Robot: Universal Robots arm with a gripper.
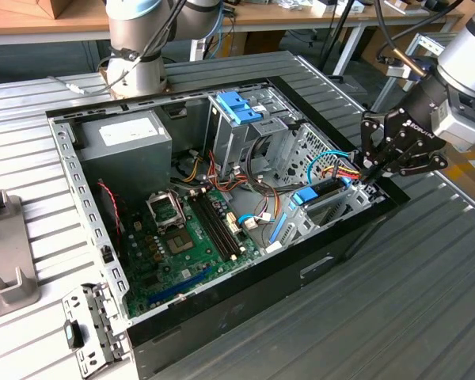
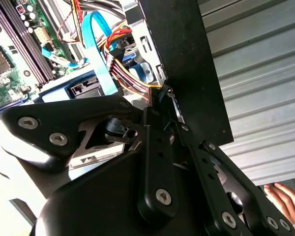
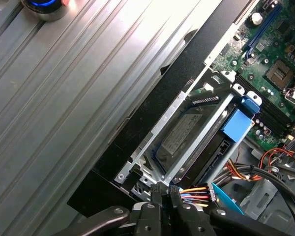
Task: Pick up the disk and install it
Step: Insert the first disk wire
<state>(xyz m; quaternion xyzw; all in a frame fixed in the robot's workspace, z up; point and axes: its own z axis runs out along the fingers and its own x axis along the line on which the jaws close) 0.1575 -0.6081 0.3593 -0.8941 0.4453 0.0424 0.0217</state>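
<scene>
The disk (image 3: 187,135) already lies in its bay at the open computer case's (image 1: 222,313) front corner, blue tab (image 3: 237,123) toward the motherboard (image 1: 186,237). The claw (image 3: 163,192), fingertips closed on the multi-coloured power cable, sits against the bay's edge.

Ribbed metal table (image 1: 427,301) carries open computer case (image 1: 222,309), grey bracket (image 1: 4,253)

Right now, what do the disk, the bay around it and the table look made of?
The disk: dull grey metal top with a label, bright blue end tab that looks like matte plastic. The bay: bare folded sheet metal, silvery and reflective with punched holes. The table: ribbed grey metal, probably aluminium by its brushed sheen. The gripper is at the bay's edge.
</scene>
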